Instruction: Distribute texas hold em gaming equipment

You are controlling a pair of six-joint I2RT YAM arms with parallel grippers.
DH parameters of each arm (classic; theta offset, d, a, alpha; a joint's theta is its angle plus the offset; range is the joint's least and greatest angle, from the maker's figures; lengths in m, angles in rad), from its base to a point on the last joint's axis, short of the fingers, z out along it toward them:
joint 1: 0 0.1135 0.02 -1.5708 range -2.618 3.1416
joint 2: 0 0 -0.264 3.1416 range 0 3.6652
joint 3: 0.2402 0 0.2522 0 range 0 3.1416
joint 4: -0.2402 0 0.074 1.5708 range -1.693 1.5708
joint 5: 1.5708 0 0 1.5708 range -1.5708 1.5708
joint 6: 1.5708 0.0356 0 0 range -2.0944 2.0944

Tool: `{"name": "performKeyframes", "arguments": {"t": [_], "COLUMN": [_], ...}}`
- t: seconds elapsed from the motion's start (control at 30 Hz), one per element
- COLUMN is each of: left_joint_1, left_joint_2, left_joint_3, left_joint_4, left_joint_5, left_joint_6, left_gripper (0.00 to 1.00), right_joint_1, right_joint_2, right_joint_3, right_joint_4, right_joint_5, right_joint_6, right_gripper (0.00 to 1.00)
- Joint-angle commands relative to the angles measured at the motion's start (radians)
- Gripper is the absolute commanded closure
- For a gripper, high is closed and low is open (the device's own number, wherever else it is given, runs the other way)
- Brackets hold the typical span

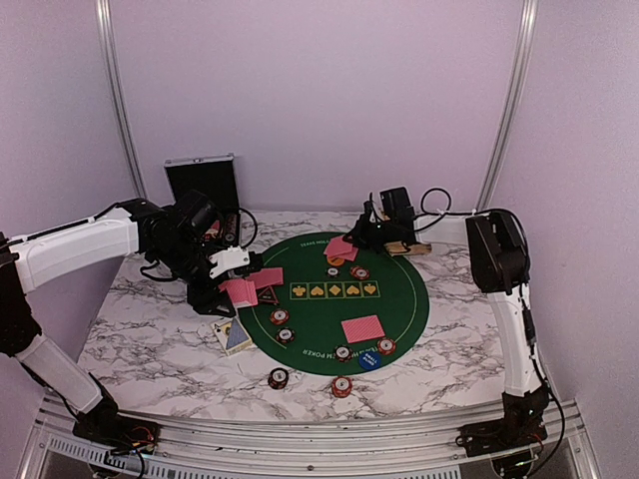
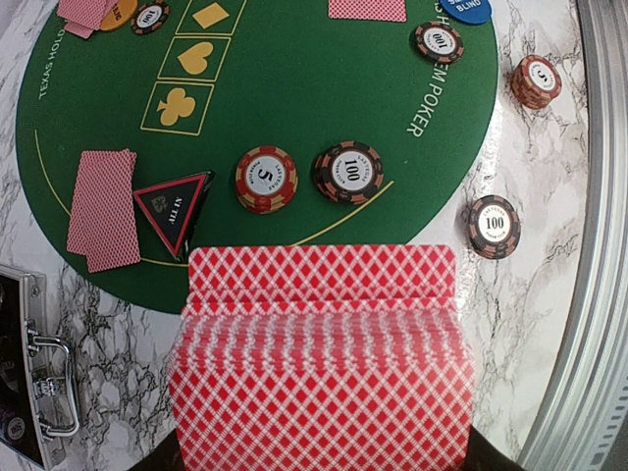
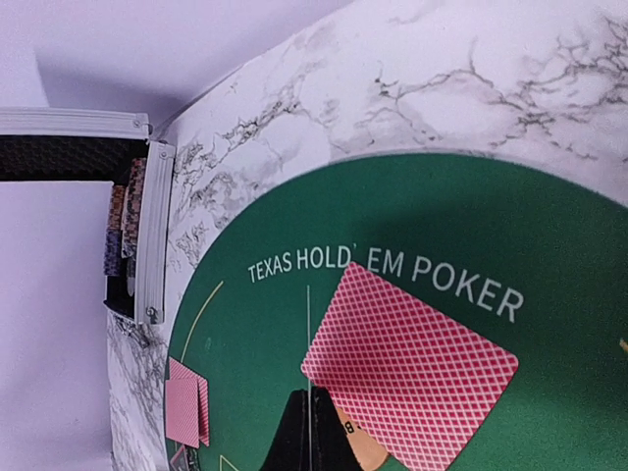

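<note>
Marbled worktop (image 1: 150, 339) carrying a round green mat (image 1: 329, 317). Left hand (image 1: 232, 279) — clamped on a deck of red-backed cards (image 2: 319, 363), held over the mat's left edge. Beyond the deck: black triangular marker (image 2: 175, 206), two-card pair (image 2: 102, 208), 5 chip (image 2: 266, 179), 100 chip (image 2: 348, 172). Right hand (image 1: 367, 233) — over a far-edge card (image 3: 407, 368); it is shut.

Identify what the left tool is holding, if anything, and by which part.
The left tool holds a stack of red-backed playing cards by its near end, closest to the wrist camera; the far end juts free above the poker mat.
</note>
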Motion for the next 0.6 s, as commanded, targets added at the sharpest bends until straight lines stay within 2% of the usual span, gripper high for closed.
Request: {"name": "performKeyframes", "arguments": {"t": [0.0,0.13,0.3,0.37,0.57], "left_joint_1": [0.000,0.000,0.000,0.000,0.000], "left_joint_2": [-0.013,-0.018,-0.017,-0.015,-0.012], "left_joint_3": [0.005,0.000,-0.001,-0.001,-0.002], "left_joint_4": [-0.008,-0.009,-0.009,-0.009,-0.009], "left_joint_5": [0.019,0.017,0.019,0.019,0.017], "left_joint_6": [0.008,0.009,0.010,0.009,0.008], "left_gripper": [1.00,1.00,1.00,1.00,1.00], "right_joint_1": [-0.014,-0.015,-0.014,-0.014,-0.014], "right_joint_2": [0.043,0.058,0.047,0.036,-0.033], "right_joint_3": [0.070,0.074,0.067,0.062,0.040], "right_joint_4": [-0.032,-0.054,-0.099,-0.114,-0.150], "right_joint_5": [0.036,0.050,0.078,0.089,0.166], "right_joint_6": [-0.027,-0.042,-0.073,-0.087,-0.134], "right_gripper": [1.00,0.96,0.82,0.75,0.44]}}
